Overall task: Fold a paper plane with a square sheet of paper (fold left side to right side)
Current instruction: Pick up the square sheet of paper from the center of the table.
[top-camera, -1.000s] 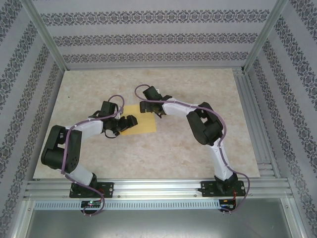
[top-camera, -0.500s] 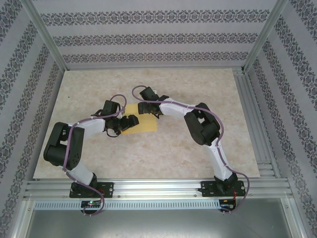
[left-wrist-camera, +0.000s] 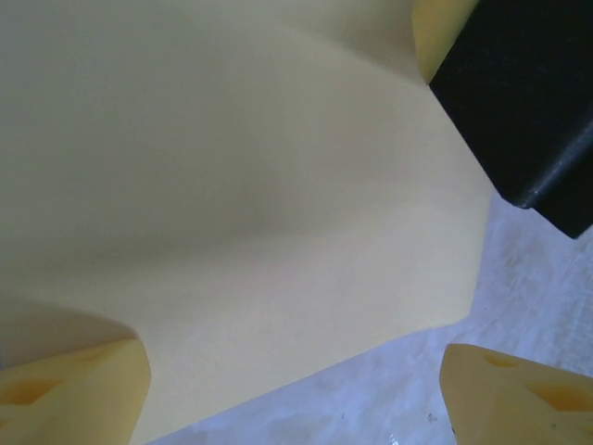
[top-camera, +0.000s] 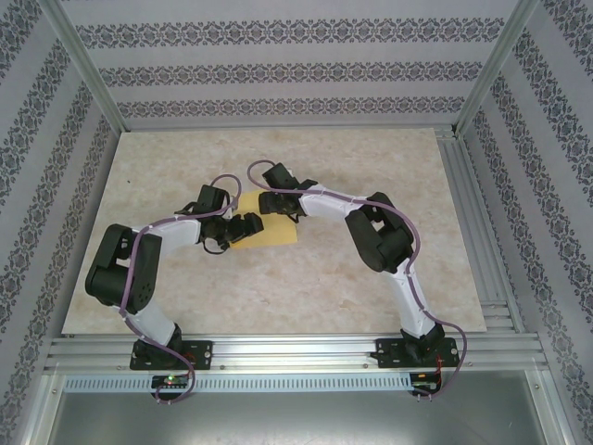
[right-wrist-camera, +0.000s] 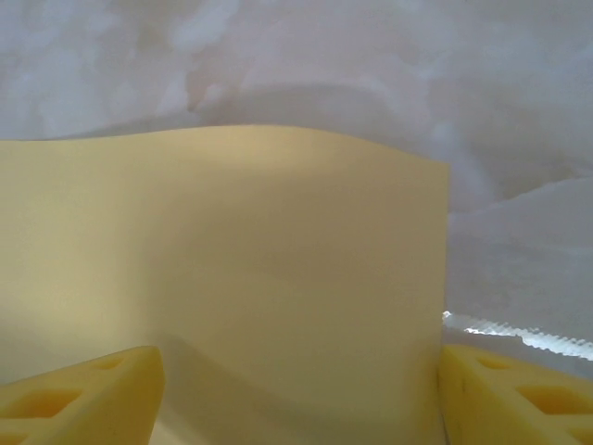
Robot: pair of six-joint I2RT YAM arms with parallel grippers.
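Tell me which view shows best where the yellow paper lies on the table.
Top external: the paper lies near the middle of the table, most edges traceable. Both wrist views give close-ups of its bowed surface, with little table around.

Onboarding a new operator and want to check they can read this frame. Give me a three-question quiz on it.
1. True or false: the sheet of paper is already a narrow pointed dart.
2. The left gripper stands: A) fingers wide apart, B) shut, C) clamped on a pen.
3. From above, which gripper sits at the sheet's far edge?
Key: 1 false; 2 A; 3 the right gripper.
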